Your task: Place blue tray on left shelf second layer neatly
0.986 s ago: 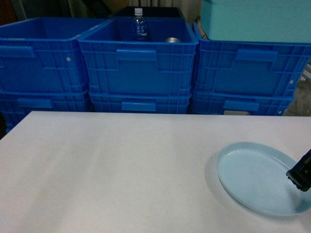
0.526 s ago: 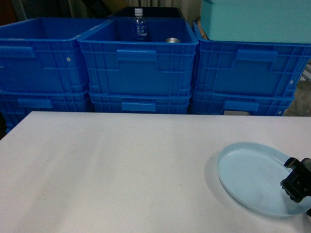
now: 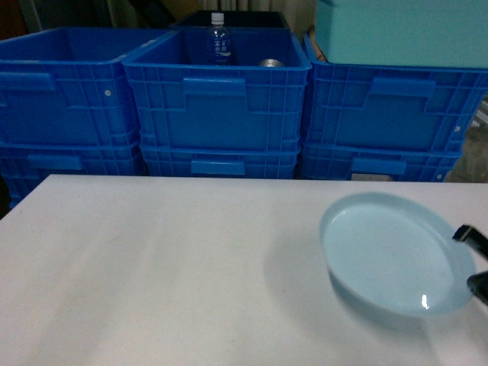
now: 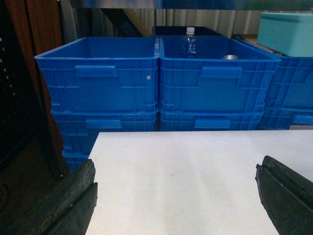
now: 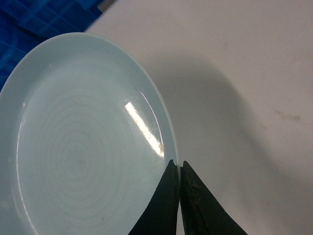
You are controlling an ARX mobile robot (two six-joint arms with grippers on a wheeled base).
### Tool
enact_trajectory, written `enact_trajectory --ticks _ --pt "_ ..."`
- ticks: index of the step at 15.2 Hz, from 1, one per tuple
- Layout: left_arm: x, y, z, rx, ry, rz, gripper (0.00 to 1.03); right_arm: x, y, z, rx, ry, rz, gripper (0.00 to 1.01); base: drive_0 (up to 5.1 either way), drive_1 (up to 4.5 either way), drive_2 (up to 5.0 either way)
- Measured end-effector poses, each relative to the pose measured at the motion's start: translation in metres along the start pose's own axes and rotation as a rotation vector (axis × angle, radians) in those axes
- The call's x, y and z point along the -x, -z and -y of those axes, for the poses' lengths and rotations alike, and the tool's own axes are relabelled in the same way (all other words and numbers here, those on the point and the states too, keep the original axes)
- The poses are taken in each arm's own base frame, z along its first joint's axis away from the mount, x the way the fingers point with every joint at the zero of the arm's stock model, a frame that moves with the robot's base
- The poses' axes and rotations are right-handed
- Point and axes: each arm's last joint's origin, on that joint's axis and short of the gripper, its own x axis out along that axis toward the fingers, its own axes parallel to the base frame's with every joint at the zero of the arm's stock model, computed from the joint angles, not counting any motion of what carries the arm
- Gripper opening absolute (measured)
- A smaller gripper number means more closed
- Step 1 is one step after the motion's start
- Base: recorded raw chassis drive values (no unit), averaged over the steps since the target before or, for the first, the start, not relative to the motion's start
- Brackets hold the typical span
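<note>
Right wrist view — right jaws point(image 5: 179, 169) pinch blue tray point(image 5: 73, 142) rim; left jaws point(image 4: 176, 196) wide.

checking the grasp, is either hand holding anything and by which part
The right hand pinches the blue tray by its rim, lifted off the table. The left hand is open, holding nothing.

We find no legible text in any view. The bottle point(image 3: 219, 38) in the middle crate point(image 3: 217, 91) carries a label, its print too small to read.
</note>
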Motion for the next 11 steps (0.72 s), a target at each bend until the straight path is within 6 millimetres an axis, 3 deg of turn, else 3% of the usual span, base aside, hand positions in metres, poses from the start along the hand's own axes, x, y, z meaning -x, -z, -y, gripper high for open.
enact_trajectory --ticks 2,8,11 --pt "0.0 0.0 0.0 0.0 0.0 0.0 0.98 0.083 -0.054 -0.04 0.478 -0.198 0.182 0.02 0.0 0.0 0.0" --pt "0.0 0.0 0.0 0.0 0.0 0.0 0.98 0.157 -0.074 -0.025 0.695 -0.26 0.39 0.02 0.0 0.0 0.0" --pt "0.0 0.0 0.0 0.0 0.0 0.0 0.98 0.163 -0.081 -0.023 0.713 -0.292 0.438 0.02 0.0 0.0 0.0"
